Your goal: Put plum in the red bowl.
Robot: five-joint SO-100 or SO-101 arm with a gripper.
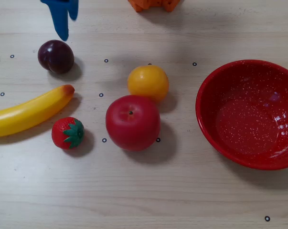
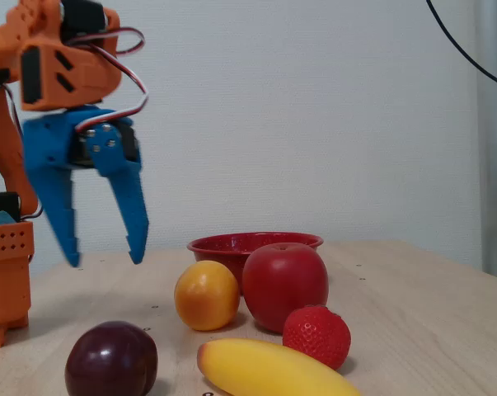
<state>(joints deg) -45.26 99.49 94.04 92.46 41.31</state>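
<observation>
My overhead view looks straight down on the tabletop (image 1: pixel 148 200); my fixed view sits low, close, facing the arm. Both share the fruit.

The worktop (image 1: pixel 148 191) was pale wood-grain laminate, its boards running left to right in the overhead view, dotted with small black ring marks (image 1: pixel 267 218). Behind it in the fixed view stood a plain off-white wall (image 2: pixel 314 115). A black cable (image 2: pixel 462 54) curved down at upper right beside a grey vertical post (image 2: pixel 495 140). Light was soft and even.
</observation>
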